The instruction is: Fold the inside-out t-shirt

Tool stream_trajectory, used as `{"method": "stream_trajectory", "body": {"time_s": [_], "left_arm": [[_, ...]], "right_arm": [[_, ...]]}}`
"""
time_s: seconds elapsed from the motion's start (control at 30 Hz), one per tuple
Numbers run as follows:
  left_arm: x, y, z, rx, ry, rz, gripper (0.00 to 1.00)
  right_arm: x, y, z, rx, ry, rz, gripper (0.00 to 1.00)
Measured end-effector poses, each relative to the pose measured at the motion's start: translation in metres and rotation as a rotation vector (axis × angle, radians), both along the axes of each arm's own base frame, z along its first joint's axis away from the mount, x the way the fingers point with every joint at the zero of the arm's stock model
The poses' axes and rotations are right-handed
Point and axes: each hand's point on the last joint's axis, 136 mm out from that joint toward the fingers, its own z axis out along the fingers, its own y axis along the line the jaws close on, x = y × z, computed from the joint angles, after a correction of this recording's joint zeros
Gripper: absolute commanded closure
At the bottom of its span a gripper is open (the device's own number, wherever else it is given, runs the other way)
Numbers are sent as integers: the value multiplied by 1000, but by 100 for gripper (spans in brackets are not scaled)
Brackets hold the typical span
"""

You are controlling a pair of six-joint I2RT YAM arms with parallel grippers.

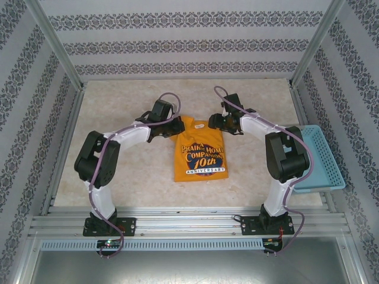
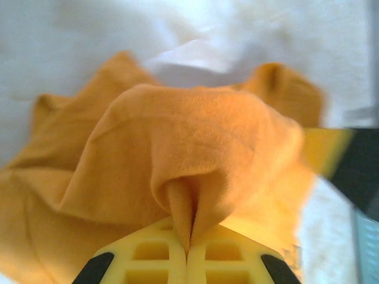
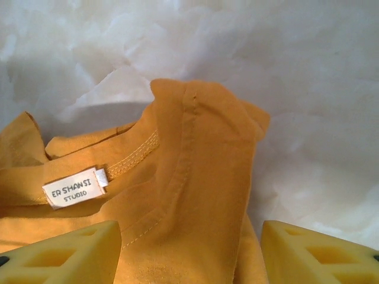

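The mustard-orange t-shirt (image 1: 200, 155) lies in the middle of the table, folded into a compact rectangle, with its dark-blue and white print facing up. My left gripper (image 1: 172, 131) is at its far left corner. In the left wrist view this gripper (image 2: 188, 248) is shut on a pinched fold of the shirt's cloth (image 2: 195, 130). My right gripper (image 1: 214, 122) is at the far right corner. In the right wrist view it (image 3: 189, 232) stands open over the collar and shoulder seam (image 3: 201, 195), the yellow fingers apart on either side. A white neck label (image 3: 70, 188) shows beside the collar.
A light-blue plastic basket (image 1: 317, 157) sits at the table's right edge, beside the right arm. The beige tabletop (image 1: 118, 118) is bounded by patterned walls on three sides and a metal rail at the near edge.
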Motion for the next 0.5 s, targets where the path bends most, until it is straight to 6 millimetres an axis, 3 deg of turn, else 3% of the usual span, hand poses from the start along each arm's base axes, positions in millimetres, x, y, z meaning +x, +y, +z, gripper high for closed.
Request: {"method": "stream_trajectory", "body": {"time_s": [0.17,0.27,0.37,0.5], "left_arm": [[-19,-42,87,-195,-217,-131,100],[-26,-49,105,-261,-290,-169,100],[-18,-39,85,-271,-278,-148,100],[-2,-8,11,-246,-157,-60,100]], "right_arm": [[0,-6,-4,-1,4,-14,36],[1,-9,-4,-1,4,-19,36],[-1,-9,-6,-2,6,-19,36],[-4,-10,-7,-2,9,-19,36]]}}
